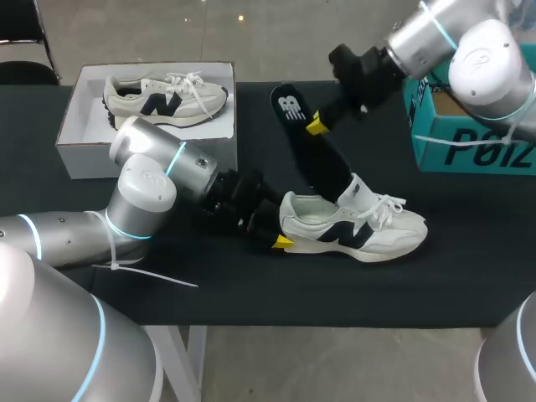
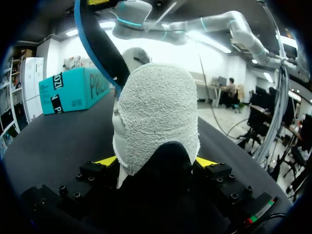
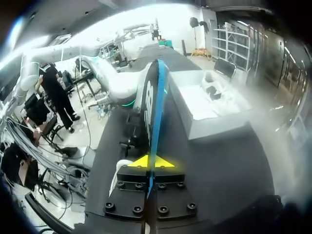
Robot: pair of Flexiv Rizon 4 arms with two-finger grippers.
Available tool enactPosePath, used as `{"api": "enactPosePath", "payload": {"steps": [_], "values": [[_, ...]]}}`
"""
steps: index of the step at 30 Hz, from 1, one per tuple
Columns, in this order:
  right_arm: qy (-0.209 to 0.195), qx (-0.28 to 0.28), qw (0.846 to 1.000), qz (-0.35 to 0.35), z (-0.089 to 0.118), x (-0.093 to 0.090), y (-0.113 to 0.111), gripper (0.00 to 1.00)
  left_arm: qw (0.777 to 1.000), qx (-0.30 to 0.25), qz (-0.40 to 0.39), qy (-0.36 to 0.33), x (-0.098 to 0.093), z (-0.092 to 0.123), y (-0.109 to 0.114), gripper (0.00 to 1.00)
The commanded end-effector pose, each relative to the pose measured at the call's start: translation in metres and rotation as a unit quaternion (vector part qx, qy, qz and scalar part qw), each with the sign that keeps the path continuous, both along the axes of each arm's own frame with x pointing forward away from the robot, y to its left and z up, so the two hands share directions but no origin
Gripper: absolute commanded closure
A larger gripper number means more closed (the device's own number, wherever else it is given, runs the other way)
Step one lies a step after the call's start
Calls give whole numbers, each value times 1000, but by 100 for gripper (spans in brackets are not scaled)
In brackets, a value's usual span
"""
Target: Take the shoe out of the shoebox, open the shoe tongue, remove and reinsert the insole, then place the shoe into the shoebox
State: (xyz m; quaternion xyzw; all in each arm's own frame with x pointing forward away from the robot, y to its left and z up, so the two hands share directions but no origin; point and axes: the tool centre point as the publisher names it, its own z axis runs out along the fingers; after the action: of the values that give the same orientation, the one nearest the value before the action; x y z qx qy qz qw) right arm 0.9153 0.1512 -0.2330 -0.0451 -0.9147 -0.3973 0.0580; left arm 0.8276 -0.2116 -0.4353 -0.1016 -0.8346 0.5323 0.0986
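Observation:
A white-and-navy shoe (image 1: 368,234) lies on the black table, toe pointing right. My left gripper (image 1: 280,236) grips its heel; in the left wrist view the heel (image 2: 156,107) fills the gap between the yellow tips (image 2: 156,163), touched from both sides. A black insole (image 1: 314,155) with a blue edge slants up from the shoe's opening. My right gripper (image 1: 316,126) is shut on the insole near its upper end. The right wrist view shows the insole (image 3: 153,102) edge-on between the shut fingers (image 3: 152,162). The insole (image 2: 97,44) also rises behind the heel.
The white shoebox (image 1: 84,155) sits at the back left and holds a second matching shoe (image 1: 163,99); both show ahead of the right gripper too, the shoebox (image 3: 214,126) and the shoe (image 3: 214,85). A teal box (image 1: 469,142) stands at the back right.

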Motion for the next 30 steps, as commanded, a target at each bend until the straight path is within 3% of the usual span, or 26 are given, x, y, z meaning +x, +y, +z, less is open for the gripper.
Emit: {"api": "enactPosePath", "payload": {"steps": [1,6,18,24,30], "values": [[-41,43,998,-33,20,-4,-13,100,1000,1,0,0,1,-7,-3,100],[-63,84,993,-44,53,3,-19,100,1000,1,0,0,1,-7,-3,100],[-35,155,986,-53,129,-7,-39,100,1000,1,0,0,1,-7,-3,100],[-18,179,982,-60,148,-33,-44,100,1000,1,0,0,1,-7,-3,100],[-16,197,979,-59,159,-67,-31,100,1000,1,0,0,1,-7,-3,100]]}}
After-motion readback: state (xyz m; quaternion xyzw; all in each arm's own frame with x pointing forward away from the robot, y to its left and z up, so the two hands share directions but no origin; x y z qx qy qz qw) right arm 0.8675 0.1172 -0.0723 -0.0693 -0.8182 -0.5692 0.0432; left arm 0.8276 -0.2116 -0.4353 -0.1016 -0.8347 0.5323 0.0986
